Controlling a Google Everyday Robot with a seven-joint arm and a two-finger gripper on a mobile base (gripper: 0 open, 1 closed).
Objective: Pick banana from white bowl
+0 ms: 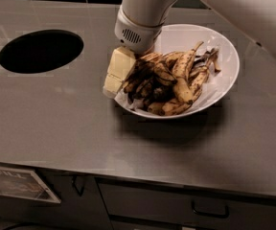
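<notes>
1. Sign (14, 183): on the cabinet front at lower left, below the counter edge; its text cannot be read in full.
2. Hole (40, 51): a dark round opening in the counter (56, 123), well apart from the bowl.
3. Gripper (118, 75): comes down from the white arm (143, 8) at top centre. Its cream-yellow end sits at the bowl's left rim, touching or just beside the left edge of the banana pile. Whether it is open or closed cannot be told, nor whether it grips anything.
4. Banana (145, 76): dark brown-black and curved, lying in the left part of the pile inside the bowl, right next to the gripper.
5. Bowl (224, 56): white, wide and shallow, resting on the counter right of centre.
6. Smaller bananas (183, 80): yellower and spotted, heaped in the bowl's middle and right.
7. Drawer handle (210, 211): dark, on the cabinet front at lower right.
</notes>
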